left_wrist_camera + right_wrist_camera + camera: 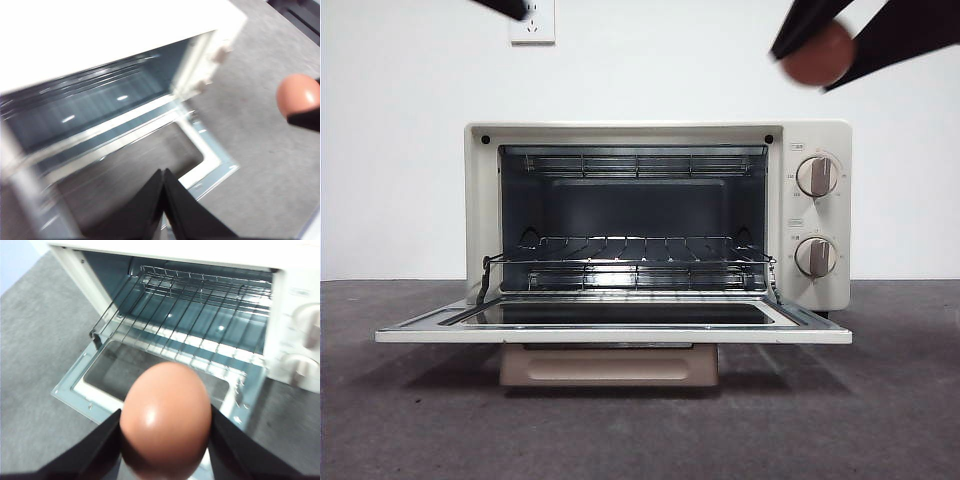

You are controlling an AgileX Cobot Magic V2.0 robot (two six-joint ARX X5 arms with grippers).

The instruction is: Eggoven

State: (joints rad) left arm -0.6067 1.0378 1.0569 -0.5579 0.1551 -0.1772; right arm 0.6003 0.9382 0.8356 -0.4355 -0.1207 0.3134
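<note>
Grey matte desk (410,420), white wall behind with a socket (532,20) high up. On the desk we see the cream oven (660,215), door (613,325) dropped flat and fully open toward us, wire rack (630,255) inside, two knobs (817,215) on its right panel.

Right gripper (165,427): we note the jaws spread just wide enough to pinch the reddish-brown egg (165,417), one jaw pressed to each side of it. Egg is in the air, above and in front of the open door, off the oven's knob side; in the front view it shows blurred near the top right edge, higher than the oven roof, clear of the oven.

Left gripper (164,172): jaws pressed together, nothing between them, hanging over the open door. From its wrist view we also catch the egg off to one side, gripped by the other arm.
</note>
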